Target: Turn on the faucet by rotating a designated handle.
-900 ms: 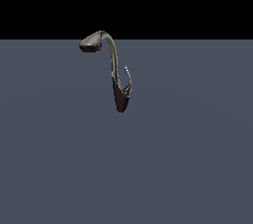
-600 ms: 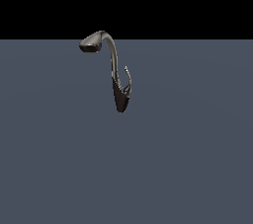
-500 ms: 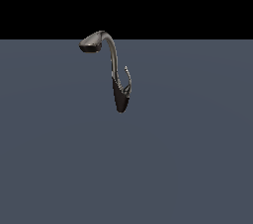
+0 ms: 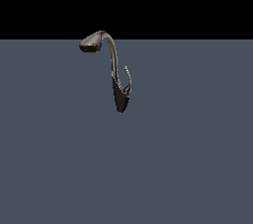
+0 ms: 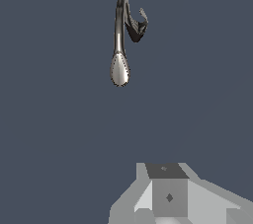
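The faucet (image 4: 120,97) stands on the grey surface, with a dark tapered base, a thin arched neck (image 4: 114,55) and an oval spout head (image 4: 91,43) pointing to the exterior view's left. The handle (image 4: 128,77) is a short curved grey sliver rising from the base on the exterior view's right. In the wrist view the faucet (image 5: 118,25) shows from above, with its spout head (image 5: 120,70) and handle (image 5: 143,16). Only a pale grey part of my gripper (image 5: 168,198) shows at the wrist picture's edge, well apart from the faucet. The gripper is out of the exterior view.
A flat grey-blue floor (image 4: 188,159) spreads all around the faucet. A black background lies beyond its far edge (image 4: 197,39).
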`<state>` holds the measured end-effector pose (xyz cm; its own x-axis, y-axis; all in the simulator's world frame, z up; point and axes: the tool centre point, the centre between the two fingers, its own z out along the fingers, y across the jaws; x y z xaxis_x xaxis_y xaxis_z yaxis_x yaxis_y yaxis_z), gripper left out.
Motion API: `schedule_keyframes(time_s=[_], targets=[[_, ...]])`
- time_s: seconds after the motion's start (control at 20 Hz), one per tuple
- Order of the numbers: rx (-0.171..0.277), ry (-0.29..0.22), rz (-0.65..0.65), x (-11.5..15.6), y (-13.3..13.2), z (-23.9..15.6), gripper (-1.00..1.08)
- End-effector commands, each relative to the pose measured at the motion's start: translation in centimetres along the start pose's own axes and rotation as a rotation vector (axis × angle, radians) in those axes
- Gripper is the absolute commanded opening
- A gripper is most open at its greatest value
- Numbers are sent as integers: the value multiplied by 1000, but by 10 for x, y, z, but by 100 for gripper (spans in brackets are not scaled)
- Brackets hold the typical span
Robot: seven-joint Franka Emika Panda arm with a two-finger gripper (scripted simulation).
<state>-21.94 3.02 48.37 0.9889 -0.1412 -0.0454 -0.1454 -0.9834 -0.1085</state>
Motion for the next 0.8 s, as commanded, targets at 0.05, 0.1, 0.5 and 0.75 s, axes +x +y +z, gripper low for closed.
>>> schedule_keyframes(time_s=[0.05,0.1,0.5,0.75], targets=[[30,-28,82,20,-9,12,-100],[40,-37,109,27,-11,16,-100],[123,-111,334,84,-27,50,-100],[175,-158,477,120,-31,74,-100]])
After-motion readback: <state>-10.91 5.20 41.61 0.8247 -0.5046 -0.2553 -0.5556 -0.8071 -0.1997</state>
